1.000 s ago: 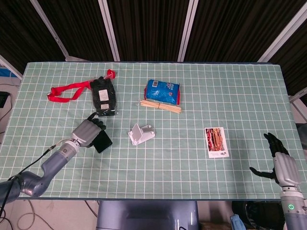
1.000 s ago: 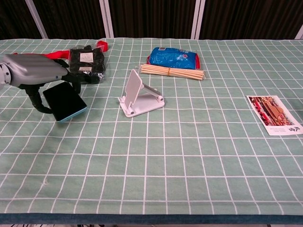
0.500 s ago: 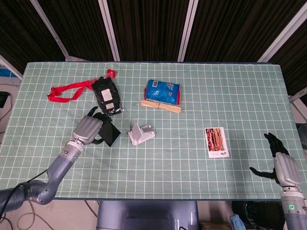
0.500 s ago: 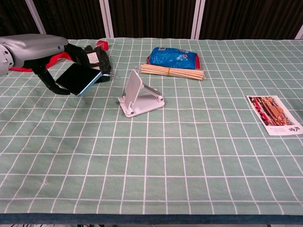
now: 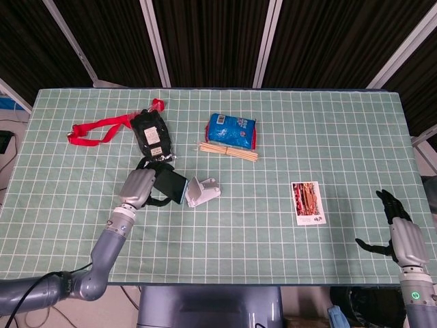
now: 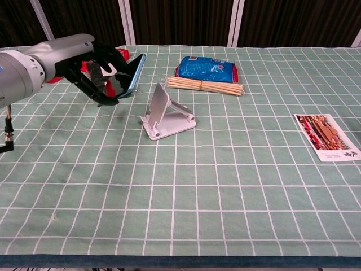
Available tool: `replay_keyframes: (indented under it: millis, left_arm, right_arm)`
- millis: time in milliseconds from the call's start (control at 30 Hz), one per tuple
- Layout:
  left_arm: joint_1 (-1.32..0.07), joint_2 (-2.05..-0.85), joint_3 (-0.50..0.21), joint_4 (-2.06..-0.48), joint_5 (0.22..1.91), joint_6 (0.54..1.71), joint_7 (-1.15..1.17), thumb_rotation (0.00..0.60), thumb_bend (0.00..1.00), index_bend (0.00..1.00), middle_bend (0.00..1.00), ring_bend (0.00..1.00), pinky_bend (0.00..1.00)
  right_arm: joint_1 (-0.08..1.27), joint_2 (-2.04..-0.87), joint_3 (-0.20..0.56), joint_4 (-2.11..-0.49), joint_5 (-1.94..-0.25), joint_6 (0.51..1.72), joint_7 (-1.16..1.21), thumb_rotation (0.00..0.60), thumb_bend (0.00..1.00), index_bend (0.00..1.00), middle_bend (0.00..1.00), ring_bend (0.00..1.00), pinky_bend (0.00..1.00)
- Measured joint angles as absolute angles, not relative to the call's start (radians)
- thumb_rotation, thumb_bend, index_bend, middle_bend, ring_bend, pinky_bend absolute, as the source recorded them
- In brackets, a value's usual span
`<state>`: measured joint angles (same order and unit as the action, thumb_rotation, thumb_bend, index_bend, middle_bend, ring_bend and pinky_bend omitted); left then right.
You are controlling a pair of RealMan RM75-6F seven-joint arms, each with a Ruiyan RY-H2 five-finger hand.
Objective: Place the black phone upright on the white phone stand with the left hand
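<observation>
The phone (image 6: 125, 79) is in the air just left of the stand (image 6: 166, 113), tilted near upright, not touching it. The left hand (image 6: 93, 68) grasps it by the edges, fingers wrapped round. To do this well: keep it steep, bring the bottom edge over the stand's lip, back vs the sloped plate, lower w/o nudging the stand. Right hand (image 5: 396, 229) idles at the table edge, fingers spread, holding nothing. Vs 1 s ago the phone sat low & flat, further left; now lifted & swung toward the stand
</observation>
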<state>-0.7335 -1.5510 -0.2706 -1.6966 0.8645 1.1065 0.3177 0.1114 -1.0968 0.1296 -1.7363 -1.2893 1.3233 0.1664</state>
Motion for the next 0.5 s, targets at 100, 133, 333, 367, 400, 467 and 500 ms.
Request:
replay_keyframes:
  millis: [100, 133, 333, 367, 400, 467, 500]
  left_arm:
    - [-0.728, -1.584, -0.305, -1.719, 0.821, 1.138, 0.288, 0.6, 0.51, 0.61, 0.68, 0.19, 0.0]
    - [-0.726, -1.592, -0.316, -1.726, 0.807, 1.145, 0.278, 0.6, 0.51, 0.61, 0.68, 0.19, 0.0]
    - [-0.712, -1.623, -0.381, -1.78, 0.692, 1.16, 0.208, 0.6, 0.51, 0.61, 0.68, 0.19, 0.0]
    - [-0.71, -1.625, -0.392, -1.79, 0.664, 1.159, 0.198, 0.6, 0.51, 0.61, 0.68, 0.19, 0.0]
    - [-0.709, -1.627, -0.4, -1.796, 0.643, 1.157, 0.19, 0.6, 0.51, 0.61, 0.68, 0.19, 0.0]
    - [-0.706, -1.63, -0.418, -1.809, 0.598, 1.15, 0.17, 0.6, 0.51, 0.61, 0.68, 0.19, 0.0]
    - [-0.705, -1.631, -0.425, -1.814, 0.583, 1.146, 0.16, 0.6, 0.51, 0.61, 0.68, 0.19, 0.0]
  right_arm:
    - [0.112, -1.096, 0.129, -1.736, -1.29, 1.322, 0.168, 0.6, 0.12, 0.0, 0.0, 0.0, 0.15]
    - [0.112, -1.096, 0.129, -1.736, -1.29, 1.322, 0.168, 0.6, 0.12, 0.0, 0.0, 0.0, 0.15]
    - [0.112, -1.096, 0.129, -1.737, -1.29, 1.321, 0.172, 0.6, 0.12, 0.0, 0.0, 0.0, 0.15]
    - [0.111, -1.095, 0.129, -1.737, -1.29, 1.32, 0.173, 0.6, 0.12, 0.0, 0.0, 0.0, 0.15]
    - [0.111, -1.095, 0.129, -1.737, -1.29, 1.32, 0.173, 0.6, 0.12, 0.0, 0.0, 0.0, 0.15]
    - [0.111, -1.094, 0.129, -1.737, -1.29, 1.32, 0.174, 0.6, 0.12, 0.0, 0.0, 0.0, 0.15]
    - [0.112, -1.094, 0.129, -1.737, -1.29, 1.319, 0.174, 0.6, 0.12, 0.0, 0.0, 0.0, 0.15]
